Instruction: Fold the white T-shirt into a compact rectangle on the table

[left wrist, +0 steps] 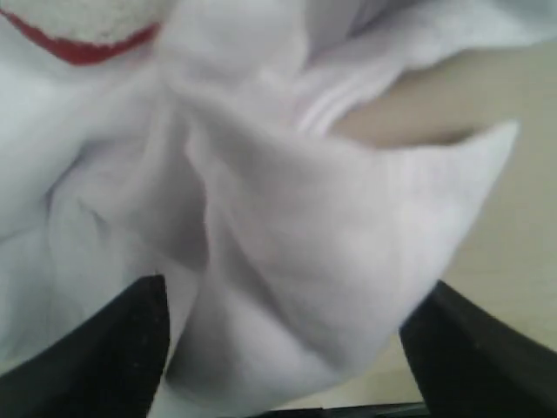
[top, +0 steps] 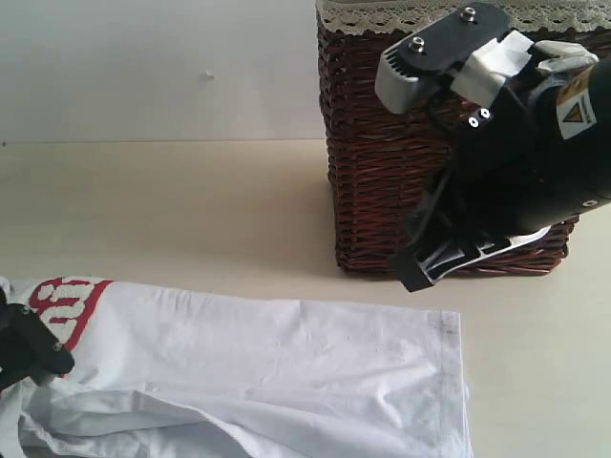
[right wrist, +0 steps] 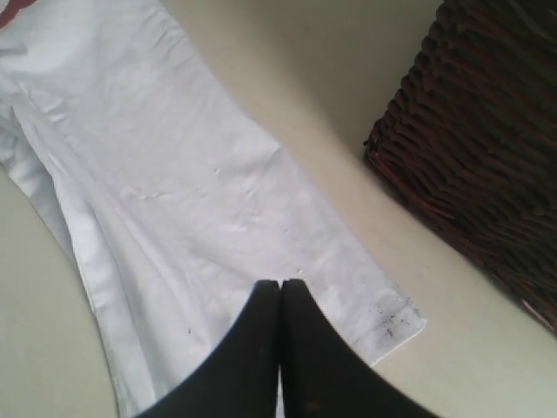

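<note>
Across the pale counter [top: 191, 210] the white T-shirt [top: 286, 363] lies as a long left-to-right band, lettered end at the left tool [top: 29, 348]; left wrist view: its jaws apart astride bunched cloth; right wrist view: the right tool [right wrist: 280, 300], pressed together, over the hem end.

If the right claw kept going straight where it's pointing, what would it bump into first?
Probably the white T-shirt, near its hem end: the shut right claw points down at that cloth lying on the table. The wicker basket sits off to one side. How far off is unclear.
</note>
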Tool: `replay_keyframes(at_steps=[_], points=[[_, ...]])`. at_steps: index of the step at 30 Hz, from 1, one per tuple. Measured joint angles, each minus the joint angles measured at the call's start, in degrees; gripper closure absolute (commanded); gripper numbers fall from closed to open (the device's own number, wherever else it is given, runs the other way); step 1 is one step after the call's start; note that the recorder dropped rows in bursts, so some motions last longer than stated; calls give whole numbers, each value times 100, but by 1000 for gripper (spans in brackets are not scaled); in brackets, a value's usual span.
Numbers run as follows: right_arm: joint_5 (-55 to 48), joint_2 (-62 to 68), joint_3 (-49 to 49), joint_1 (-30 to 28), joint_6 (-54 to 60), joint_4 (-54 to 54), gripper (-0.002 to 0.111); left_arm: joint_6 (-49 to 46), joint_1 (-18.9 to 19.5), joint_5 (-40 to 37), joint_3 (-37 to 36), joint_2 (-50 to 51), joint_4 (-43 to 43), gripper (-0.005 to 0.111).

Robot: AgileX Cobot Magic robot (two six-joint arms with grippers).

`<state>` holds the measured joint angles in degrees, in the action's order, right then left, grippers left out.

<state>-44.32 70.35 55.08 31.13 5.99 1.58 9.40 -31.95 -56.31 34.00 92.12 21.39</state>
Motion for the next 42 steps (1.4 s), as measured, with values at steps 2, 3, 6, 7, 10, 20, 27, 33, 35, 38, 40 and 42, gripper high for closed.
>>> replay_keyframes(at_steps=[2, 3, 6, 7, 10, 20, 27, 33, 35, 38, 40, 42], points=[[-11, 0, 0, 0, 0, 0, 108, 0, 0, 67, -183, 0, 200, 36], [-12, 0, 0, 0, 0, 0, 108, 0, 0, 105, -257, 0, 266, 38], [-34, 0, 0, 0, 0, 0, 108, 0, 0, 142, -359, 99, 386, 55], [-34, 0, 0, 0, 0, 0, 108, 0, 0, 142, -359, 123, 401, 66], [-34, 0, 0, 0, 0, 0, 108, -54, 0, 133, -359, 141, 439, 94], [-36, 0, 0, 0, 0, 0, 108, -602, 0, -1230, 473, 163, 1132, 94], [-49, 0, 0, 0, 0, 51, 108, -903, 0, -1211, 1055, 163, 1931, 55], [-60, 0, 0, 0, 0, 129, 108, 261, 11, -39, 1149, 166, 3369, 52], [-60, 0, 0, 0, 0, 129, 108, 533, 45, 416, 1149, 166, 3545, 52], [-49, 0, 0, 0, 0, 149, 108, 956, 40, 656, 1149, 166, 3578, 52], [-38, 0, 0, 0, 0, 149, 108, 1118, 40, 579, 1213, 166, 3411, 52], [-38, 0, 0, 0, 0, 149, 108, 1032, 40, 337, 1362, 151, 2948, 52]])
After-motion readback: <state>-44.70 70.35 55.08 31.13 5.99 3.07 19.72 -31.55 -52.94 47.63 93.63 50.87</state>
